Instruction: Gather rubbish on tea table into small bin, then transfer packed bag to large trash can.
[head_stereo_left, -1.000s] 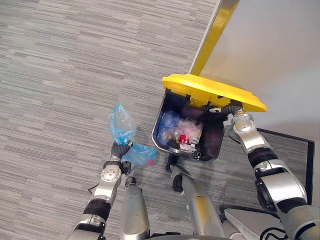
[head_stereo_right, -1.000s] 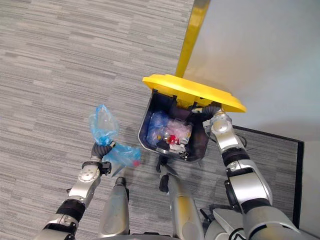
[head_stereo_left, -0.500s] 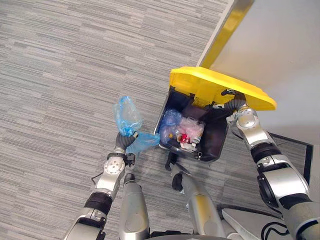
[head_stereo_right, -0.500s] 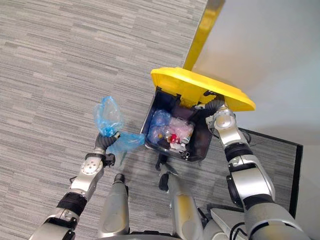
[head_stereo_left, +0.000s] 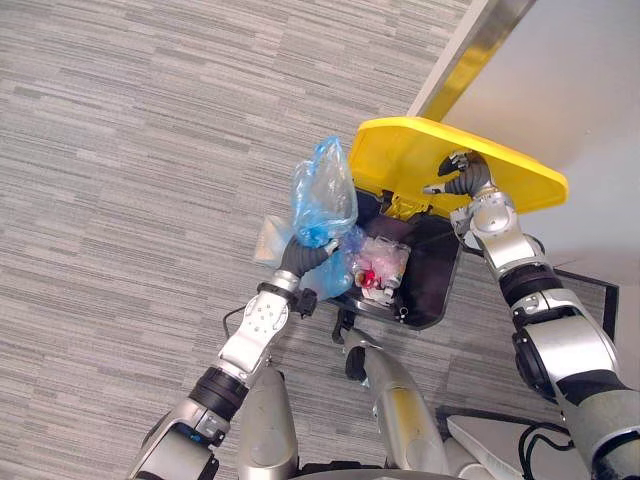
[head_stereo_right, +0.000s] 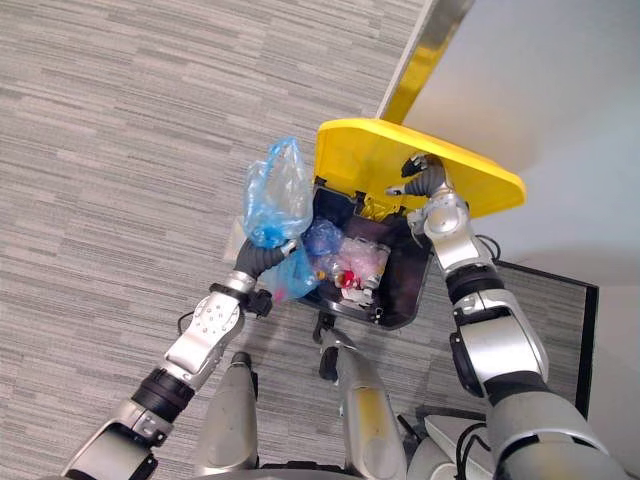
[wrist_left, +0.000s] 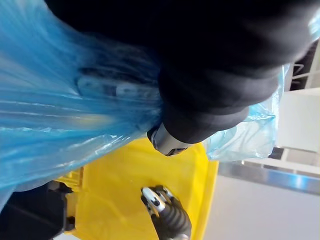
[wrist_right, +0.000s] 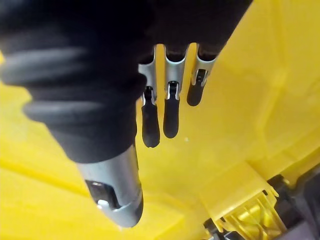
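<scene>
The large black trash can (head_stereo_left: 432, 290) stands by the wall with its yellow lid (head_stereo_left: 400, 170) tipped up. My right hand (head_stereo_left: 462, 180) presses straight fingers (wrist_right: 169, 107) against the underside of the lid (wrist_right: 235, 120), holding it up. My left hand (head_stereo_left: 300, 255) is shut on the neck of the blue rubbish bag (head_stereo_left: 322, 190), which hangs at the can's left rim; its lower part (head_stereo_right: 290, 275) rests against that rim. In the left wrist view the blue plastic (wrist_left: 65, 115) bunches under my curled fingers. Inside the can lie a blue bag and a pink bag (head_stereo_left: 378, 262) of rubbish.
A grey striped carpet (head_stereo_left: 130, 150) spreads to the left and ahead. A white wall (head_stereo_left: 590, 80) with a metal corner strip (head_stereo_left: 470, 55) stands behind the can. A dark-edged mat (head_stereo_left: 600, 310) lies at the right.
My left hand has carried the blue bag up and to the right, from the carpet side to the can's left rim. The lid has swung higher under my right hand.
</scene>
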